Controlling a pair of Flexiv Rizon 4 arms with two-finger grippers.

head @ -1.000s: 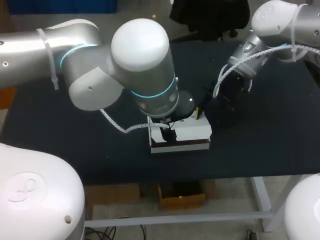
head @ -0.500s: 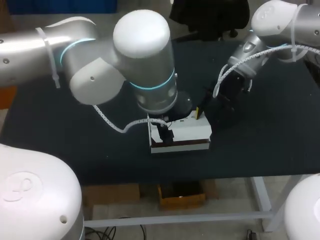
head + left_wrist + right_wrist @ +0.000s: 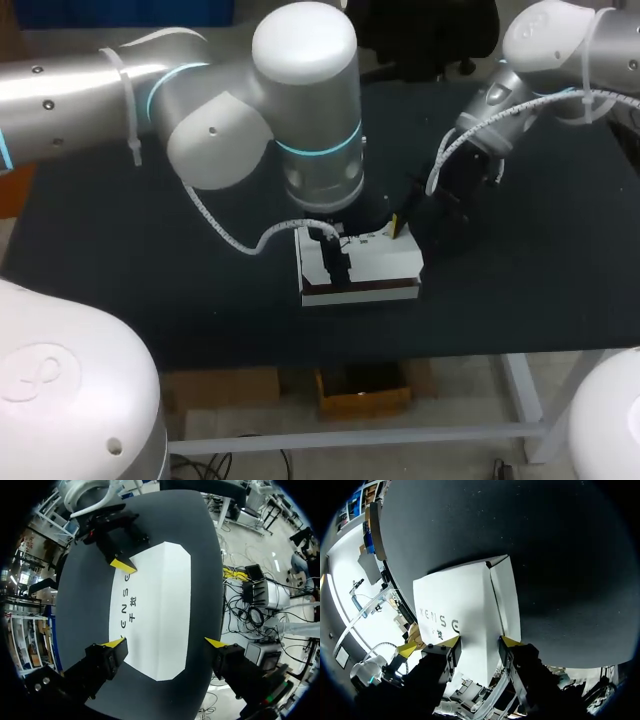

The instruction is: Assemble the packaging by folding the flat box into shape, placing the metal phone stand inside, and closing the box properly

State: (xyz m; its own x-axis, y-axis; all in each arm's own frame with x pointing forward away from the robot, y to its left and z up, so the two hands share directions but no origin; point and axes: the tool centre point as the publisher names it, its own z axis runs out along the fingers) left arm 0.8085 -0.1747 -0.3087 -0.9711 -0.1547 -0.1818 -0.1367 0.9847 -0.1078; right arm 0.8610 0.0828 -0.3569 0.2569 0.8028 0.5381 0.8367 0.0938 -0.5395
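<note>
White box point(image 3: 375, 262), folded up; front-middle of table point(image 3: 120, 290)
Left gripper point(image 3: 164, 642) spread wide astride its near end; right gripper point(image 3: 480, 641) pinching its far edge; left arm has swung up and rightward this past second (box unmoved); probably closing stage, box steadied.

white box point(image 3: 375, 262) sits near the table's point(image 3: 150, 290) front edge, left gripper point(image 3: 335, 262) over it, right gripper point(image 3: 398, 228) at its far corner
</note>
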